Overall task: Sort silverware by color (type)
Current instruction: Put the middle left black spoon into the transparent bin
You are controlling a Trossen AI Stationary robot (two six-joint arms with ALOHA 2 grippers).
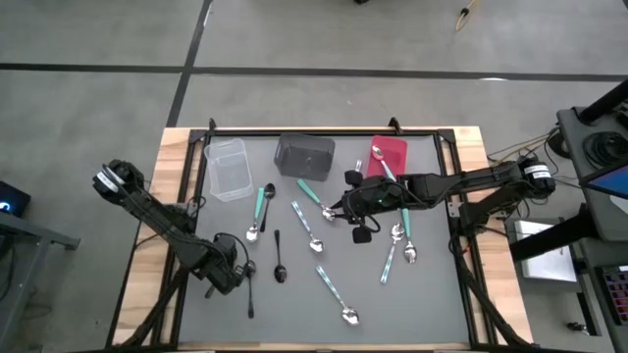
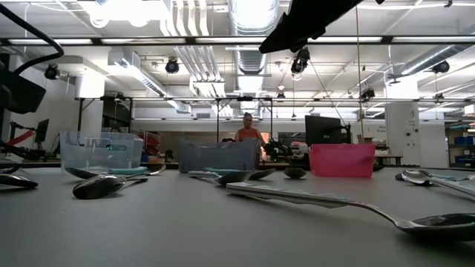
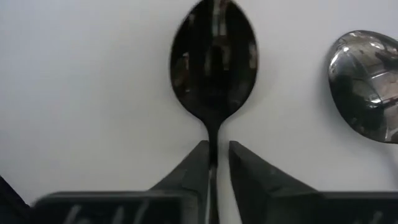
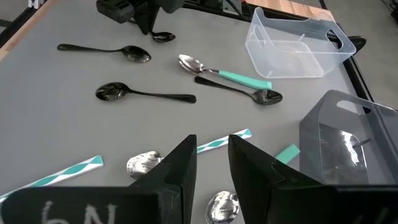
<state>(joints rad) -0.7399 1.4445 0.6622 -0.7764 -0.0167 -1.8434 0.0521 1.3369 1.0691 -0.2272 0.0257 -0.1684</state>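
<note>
1. Your black spoon point(image 3: 214, 68) lies flat on the grey table point(image 1: 432, 294) at the near-left, bowl pointing away from the left gripper point(image 3: 214, 163). The two dark fingers point(image 3: 194, 168) are pinched together on its thin handle just behind the bowl.
2. Just beside it you see a shiny black bowl point(image 3: 367, 84) of another spoon, apart from the fingers.
3. From above, the left gripper point(image 1: 228, 267) sits low over the table near a second black spoon point(image 1: 279, 260), which lies a little toward the middle.
4. The rest of the silverware is scattered across the middle and right: teal-handled spoons point(image 1: 259, 211), only one of them toward the near edge point(image 1: 336, 294).
5. The right gripper point(image 1: 345, 208) hovers over the table centre, fingers point(image 4: 177, 168) parted with a narrow gap and nothing between them.
6. Along the far edge you have a clear bin point(image 1: 228, 169), a dark grey bin point(image 1: 304, 155) and a red bin point(image 1: 387, 155).
7. A person point(image 2: 249, 130) stands in the room beyond.
</note>
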